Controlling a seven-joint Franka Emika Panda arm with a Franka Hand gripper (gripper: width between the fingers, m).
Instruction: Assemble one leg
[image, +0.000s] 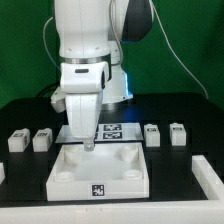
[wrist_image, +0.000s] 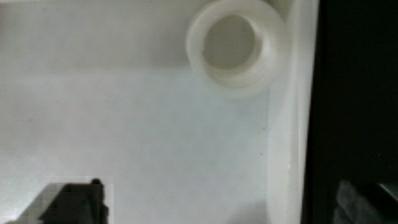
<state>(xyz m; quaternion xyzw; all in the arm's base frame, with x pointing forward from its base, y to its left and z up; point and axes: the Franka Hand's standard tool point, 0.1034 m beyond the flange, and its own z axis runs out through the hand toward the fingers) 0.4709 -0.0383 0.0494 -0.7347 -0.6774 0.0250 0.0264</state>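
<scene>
The four legs are small white blocks with black-and-white tags, lying on the black table. Two legs (image: 17, 140) (image: 42, 139) are at the exterior view's left, and two more legs (image: 152, 134) (image: 177, 133) at its right. The large white square plate (image: 112, 176) lies in the middle. My gripper (image: 88, 143) points down over the plate's back left part, away from every leg. In the wrist view my gripper (wrist_image: 221, 200) is open and empty, its dark fingers (wrist_image: 71, 205) wide apart across the plate's edge, near a round corner socket (wrist_image: 233, 45).
The marker board (image: 113, 129) lies flat just behind the plate. White parts show at the exterior view's right edge (image: 211, 175) and left edge (image: 2, 172). In the wrist view the plate's edge meets the black table (wrist_image: 356, 90).
</scene>
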